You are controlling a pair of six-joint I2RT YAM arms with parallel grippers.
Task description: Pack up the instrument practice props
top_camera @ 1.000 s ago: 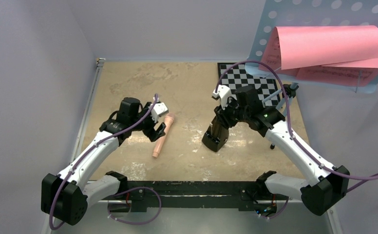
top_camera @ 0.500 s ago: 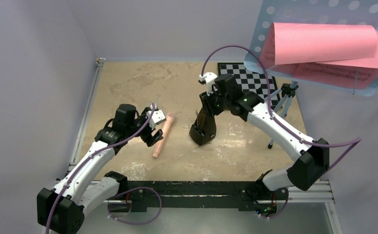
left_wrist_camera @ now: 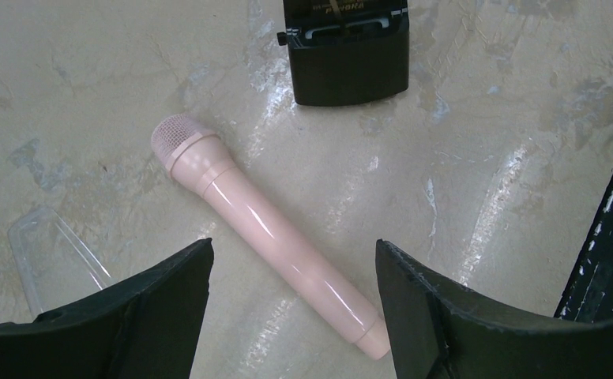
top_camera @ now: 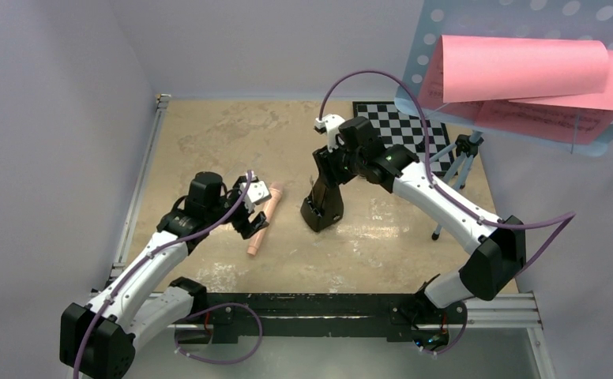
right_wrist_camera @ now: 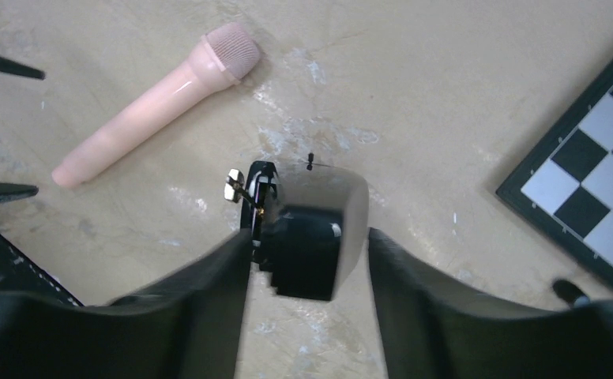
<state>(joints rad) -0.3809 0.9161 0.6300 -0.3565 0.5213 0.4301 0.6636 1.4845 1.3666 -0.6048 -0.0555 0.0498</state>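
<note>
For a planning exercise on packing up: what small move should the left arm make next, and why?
Probably lower the left claw straight down. Its fingers stand open, and the pink toy microphone lies flat below them, untouched and in line with the gap. Coming down would likely put one finger on each side of its shaft, ready to close.

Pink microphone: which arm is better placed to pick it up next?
Left. Its open tool hovers directly over the microphone, while the right tool straddles the metronome.
</note>
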